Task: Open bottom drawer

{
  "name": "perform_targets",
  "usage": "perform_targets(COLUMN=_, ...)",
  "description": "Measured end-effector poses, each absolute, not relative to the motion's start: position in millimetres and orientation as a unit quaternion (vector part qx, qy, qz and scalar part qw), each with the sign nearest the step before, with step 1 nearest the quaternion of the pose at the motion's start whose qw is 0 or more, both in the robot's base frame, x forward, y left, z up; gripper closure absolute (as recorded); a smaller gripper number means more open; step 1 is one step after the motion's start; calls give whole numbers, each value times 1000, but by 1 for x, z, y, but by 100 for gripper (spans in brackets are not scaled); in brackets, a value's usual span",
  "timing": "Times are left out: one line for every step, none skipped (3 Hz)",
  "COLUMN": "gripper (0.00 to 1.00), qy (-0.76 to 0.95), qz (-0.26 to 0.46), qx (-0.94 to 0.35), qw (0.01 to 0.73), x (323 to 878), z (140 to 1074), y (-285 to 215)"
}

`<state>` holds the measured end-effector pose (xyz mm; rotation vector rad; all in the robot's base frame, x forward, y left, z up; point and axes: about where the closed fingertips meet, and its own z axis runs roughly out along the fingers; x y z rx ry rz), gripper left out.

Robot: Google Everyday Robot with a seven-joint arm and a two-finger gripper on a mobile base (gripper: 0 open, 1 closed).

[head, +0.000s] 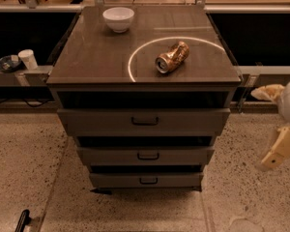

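Note:
The bottom drawer (146,180) is the lowest and narrowest of three grey-brown fronts on the cabinet, with a small dark pull handle (148,181) at its centre. Its front sits under the middle drawer (146,155) and its inside does not show. My gripper (279,151) shows as cream-coloured parts at the right edge of the camera view. It hangs over the floor, well to the right of the cabinet, and touches nothing.
A white bowl (118,18) and a crushed gold can (172,57) lie on the cabinet top (96,62). The top drawer (144,122) is the widest. A white cup (27,59) stands on a low shelf at left. A dark object (22,220) lies on the floor at bottom left.

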<state>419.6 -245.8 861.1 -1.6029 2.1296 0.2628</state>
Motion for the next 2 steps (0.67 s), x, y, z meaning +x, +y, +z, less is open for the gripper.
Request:
perform_targets(gripper=0, qy=755, qz=133, qx=-592, qw=249, x=407, z=824, y=-248)
perform_targets(gripper=0, qy=750, qz=132, qx=-598, qw=251, x=406, z=823, y=-248)
